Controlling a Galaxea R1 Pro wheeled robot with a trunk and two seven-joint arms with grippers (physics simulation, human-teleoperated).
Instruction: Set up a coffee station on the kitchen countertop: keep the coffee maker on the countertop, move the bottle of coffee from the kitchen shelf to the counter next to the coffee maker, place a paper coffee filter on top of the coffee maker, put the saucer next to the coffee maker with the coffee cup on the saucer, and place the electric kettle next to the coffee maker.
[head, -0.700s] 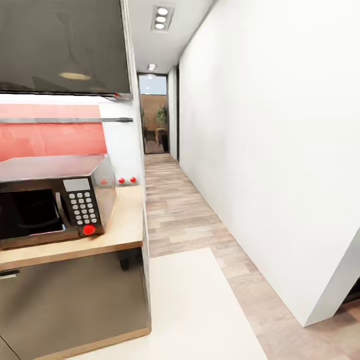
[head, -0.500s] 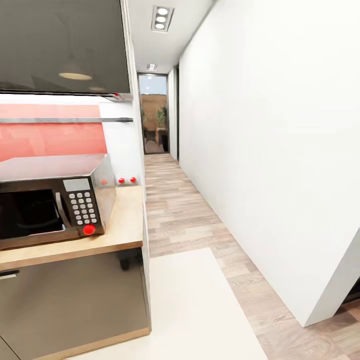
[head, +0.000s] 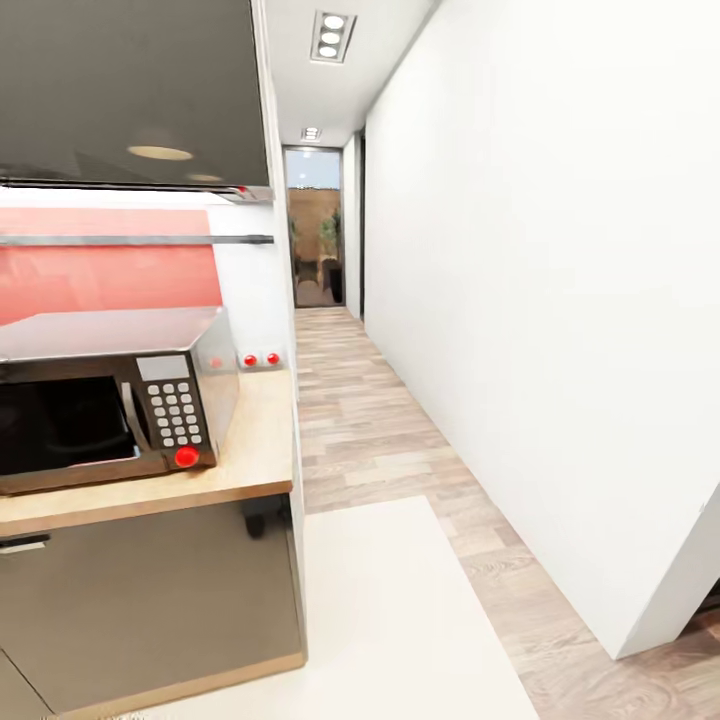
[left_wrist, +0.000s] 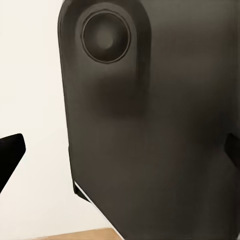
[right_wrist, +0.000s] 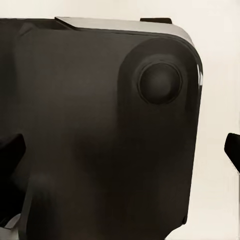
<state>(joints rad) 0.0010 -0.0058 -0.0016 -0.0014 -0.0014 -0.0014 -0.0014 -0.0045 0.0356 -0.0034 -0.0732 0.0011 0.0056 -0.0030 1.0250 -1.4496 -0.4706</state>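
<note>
The right end of the kitchen countertop is at the left of the head view, over glossy grey cabinet fronts. A thin dark grey wall shelf runs above it, seen edge-on, so its top is hidden. The coffee maker, bottle of coffee, paper coffee filter, saucer, coffee cup and electric kettle are out of view. In the left wrist view my left gripper is open, its black fingertips far apart in front of a dark part of my own body. My right gripper is open the same way, holding nothing.
A steel microwave with a keypad and red button stands on the countertop's end. A dark upper cabinet hangs above. A white wall bounds a wood-floored corridor that leads to a far doorway. A pale mat lies ahead.
The whole head picture has shifted a little to the right, so the camera has moved. No object has moved.
</note>
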